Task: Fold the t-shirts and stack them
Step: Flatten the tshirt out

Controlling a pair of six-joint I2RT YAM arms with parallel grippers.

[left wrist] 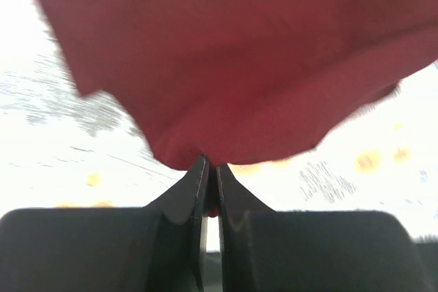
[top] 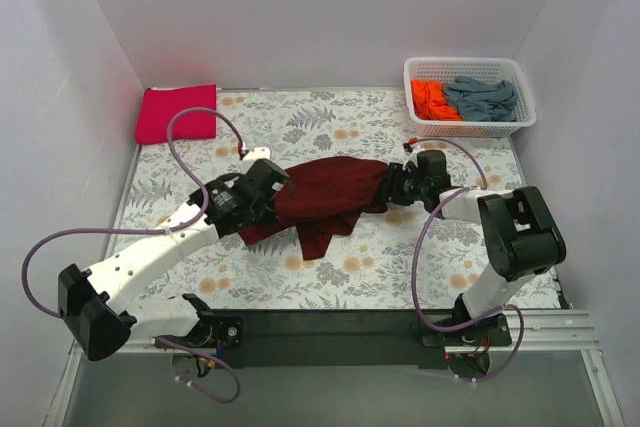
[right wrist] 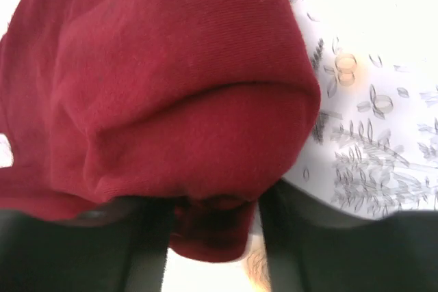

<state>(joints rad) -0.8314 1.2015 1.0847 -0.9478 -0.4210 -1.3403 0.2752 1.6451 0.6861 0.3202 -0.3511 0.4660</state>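
Maroon shirt [top: 325,197] looks barely begun: one shirt done, two waiting.
Pink shirt [top: 177,113] lies folded, well left of the basket [top: 470,65]; the orange shirt [top: 430,99] and grey-blue shirt [top: 482,97] sit crumpled inside it. The maroon one sprawls rumpled, left of the basket and nearer the arms. The left gripper [left wrist: 207,169] is clamped on its edge. The right gripper [top: 392,187] has cloth bunched between its fingers, but I cannot tell whether it is pinched. A floral table cloth [top: 400,257] covers the table, with plain white walls around.

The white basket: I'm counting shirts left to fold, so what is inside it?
Inside the basket lie an orange t-shirt and a grey-blue t-shirt, crumpled side by side. Anything beneath them is covered and cannot be seen.
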